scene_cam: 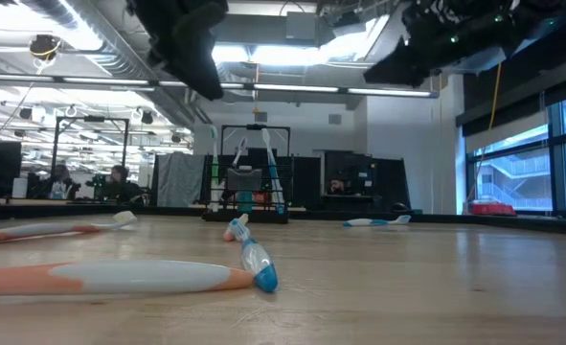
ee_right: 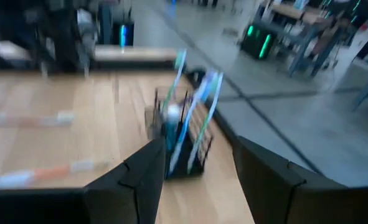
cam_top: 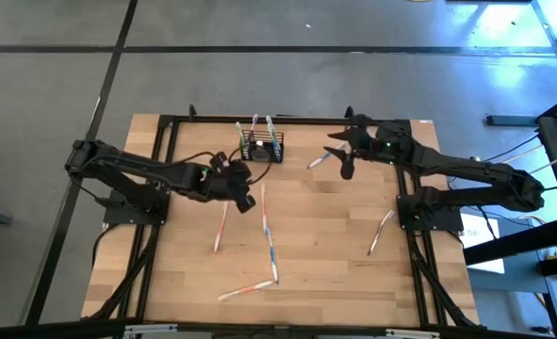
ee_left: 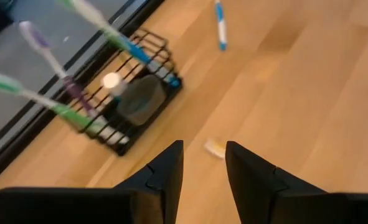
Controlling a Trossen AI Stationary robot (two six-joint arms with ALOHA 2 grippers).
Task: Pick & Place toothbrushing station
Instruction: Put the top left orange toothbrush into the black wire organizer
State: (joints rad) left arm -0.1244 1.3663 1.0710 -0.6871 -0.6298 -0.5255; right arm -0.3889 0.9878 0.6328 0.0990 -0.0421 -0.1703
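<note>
Surface: wooden table (cam_top: 306, 235) is lying under both arms, a workshop hall showing beyond it in the low view.
Station: toothbrushing station (cam_top: 261, 149) is standing upright just ahead of the left tool, near the table's far edge, with toothbrushes (ee_left: 59, 81) leaning out of it.
Left tool: left tool (cam_top: 244, 186) is hovering just short of the station, fingers parted a little, gripping nothing.
Right tool: right tool (cam_top: 345, 166) is hanging well off to the station's other side, fingers partly open and empty.
Handling: judged light and stiff but top-heavy with brushes; thin wire is likely offering little friction. Taking a side wall or top rim, clear of the brushes, seems safest.
Views: left wrist view is showing a tube (ee_left: 112, 84) and a dark object inside the basket; the high view is showing these smaller. The high and low views are showing loose brushes (cam_top: 269, 235) scattered behind the left tool.
</note>
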